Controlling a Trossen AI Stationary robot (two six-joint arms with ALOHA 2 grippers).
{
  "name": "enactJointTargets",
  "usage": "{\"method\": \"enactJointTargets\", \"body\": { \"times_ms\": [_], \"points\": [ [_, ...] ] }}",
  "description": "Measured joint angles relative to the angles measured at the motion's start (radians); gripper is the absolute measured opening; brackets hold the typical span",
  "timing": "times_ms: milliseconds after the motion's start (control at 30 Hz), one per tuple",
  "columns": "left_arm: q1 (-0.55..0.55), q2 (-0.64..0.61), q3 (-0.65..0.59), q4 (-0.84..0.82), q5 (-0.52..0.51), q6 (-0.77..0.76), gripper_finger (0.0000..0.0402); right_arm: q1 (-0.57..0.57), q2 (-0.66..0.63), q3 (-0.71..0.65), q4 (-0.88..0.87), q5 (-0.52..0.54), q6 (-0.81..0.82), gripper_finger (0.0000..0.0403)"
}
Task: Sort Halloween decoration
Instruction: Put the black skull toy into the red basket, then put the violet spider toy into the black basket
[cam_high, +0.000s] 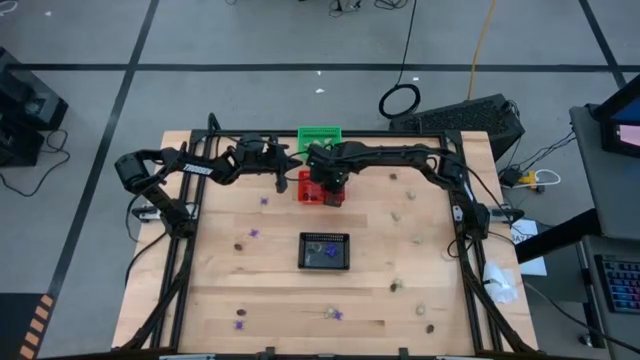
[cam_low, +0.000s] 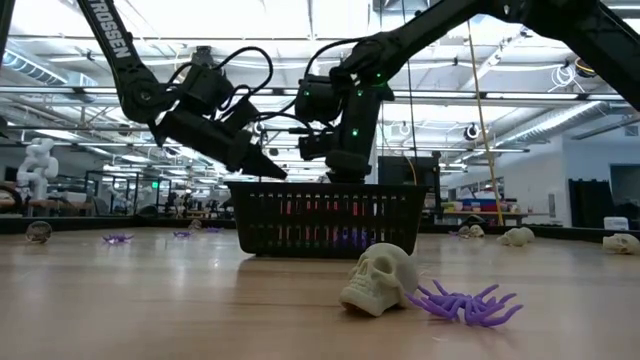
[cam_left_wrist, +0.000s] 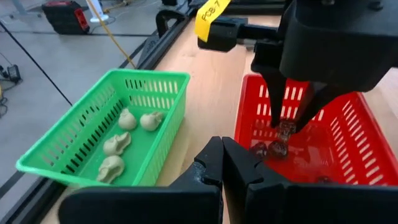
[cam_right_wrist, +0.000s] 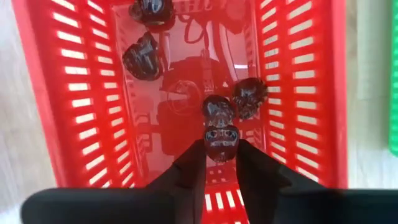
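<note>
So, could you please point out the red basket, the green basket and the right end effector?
red basket (cam_right_wrist: 43, 93): right wrist view, side wall.
green basket (cam_left_wrist: 155, 78): left wrist view, rim.
right end effector (cam_right_wrist: 221, 163): right wrist view, between its fingertips.

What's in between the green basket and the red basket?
Just a bare strip of wooden table. The left wrist view shows the green basket and the red basket side by side, apart, with nothing lying on the wood between them.
</note>
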Motion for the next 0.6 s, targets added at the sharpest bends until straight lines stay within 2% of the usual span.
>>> {"method": "enactJointTargets", "body": {
  "times_ms": [267, 467, 600],
  "points": [
    [0.000, 0.000, 0.000, -0.018, -0.001, 0.000, 0.0000, 0.000, -0.007, 0.000, 0.007, 0.001, -0.044, 0.0123],
    [0.001, 0.000, 0.000, -0.021, -0.010, 0.000, 0.0000, 0.003, -0.027, -0.001, 0.047, 0.000, -0.041, 0.0122],
    [0.002, -0.019, 0.000, -0.049, -0.010, 0.006, 0.0000, 0.014, -0.063, -0.012, 0.087, 0.001, -0.051, 0.0104]
  ]
}}
